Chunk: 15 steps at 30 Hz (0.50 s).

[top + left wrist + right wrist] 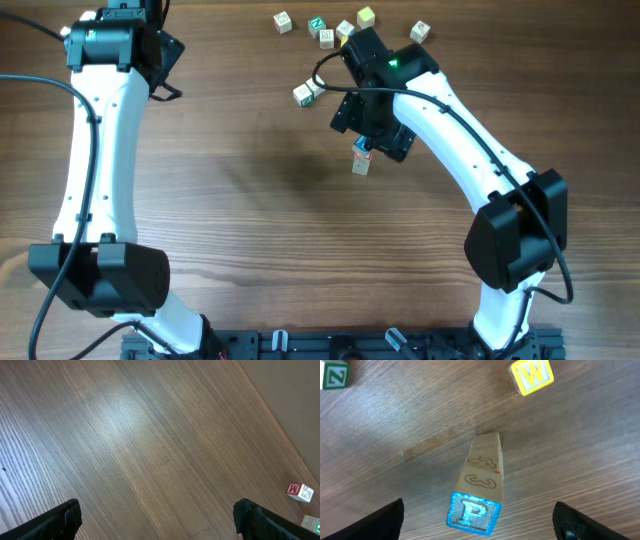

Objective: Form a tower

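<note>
Right end effector (477, 514) stands wide open astride the tower (483, 467) at lower centre, holding nothing; I'd close on the tower's top block.

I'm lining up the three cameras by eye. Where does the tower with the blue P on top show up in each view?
Overhead: the tower stands right of centre in the upper half, its top tucked under the right arm.
Left wrist: not in it.
Right wrist: the tower is low centre, seen from above, blue P nearest the camera.
Shared landmark: the wooden table, in all three views.
</note>
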Tool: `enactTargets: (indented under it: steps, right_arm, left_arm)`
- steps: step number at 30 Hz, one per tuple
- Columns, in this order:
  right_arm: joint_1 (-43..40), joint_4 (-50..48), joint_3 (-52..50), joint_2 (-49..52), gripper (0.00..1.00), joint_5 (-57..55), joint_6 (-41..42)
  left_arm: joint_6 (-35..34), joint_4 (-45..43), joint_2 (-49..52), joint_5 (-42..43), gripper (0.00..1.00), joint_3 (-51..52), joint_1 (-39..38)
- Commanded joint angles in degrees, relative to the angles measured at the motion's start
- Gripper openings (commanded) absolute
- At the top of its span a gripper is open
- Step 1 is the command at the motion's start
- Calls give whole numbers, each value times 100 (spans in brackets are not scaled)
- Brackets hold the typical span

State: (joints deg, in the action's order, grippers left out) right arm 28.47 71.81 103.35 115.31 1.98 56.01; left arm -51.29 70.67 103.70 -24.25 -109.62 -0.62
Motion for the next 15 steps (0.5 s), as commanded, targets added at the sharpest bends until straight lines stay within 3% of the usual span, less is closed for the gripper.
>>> enactTargets:
  steps: [1, 3, 7, 10, 15]
  right_arm:
    - [-2, 26, 133, 140, 85, 74, 529]
    - [-2, -2, 85, 151, 83, 59, 568]
    - [-2, -83, 13, 151, 66, -24, 601]
    - [13, -111, -61, 153, 63, -70, 610]
    - [46, -173, -149, 162, 50, -68, 614]
  left_arm:
    - [76, 0, 57, -155, 100, -22, 15]
    - [76, 0, 57, -155, 100, -22, 15]
    - [76, 0, 57, -155, 100, -22, 15]
    - [76, 0, 57, -155, 100, -22, 15]
    - [76, 2, 57, -155, 100, -22, 15]
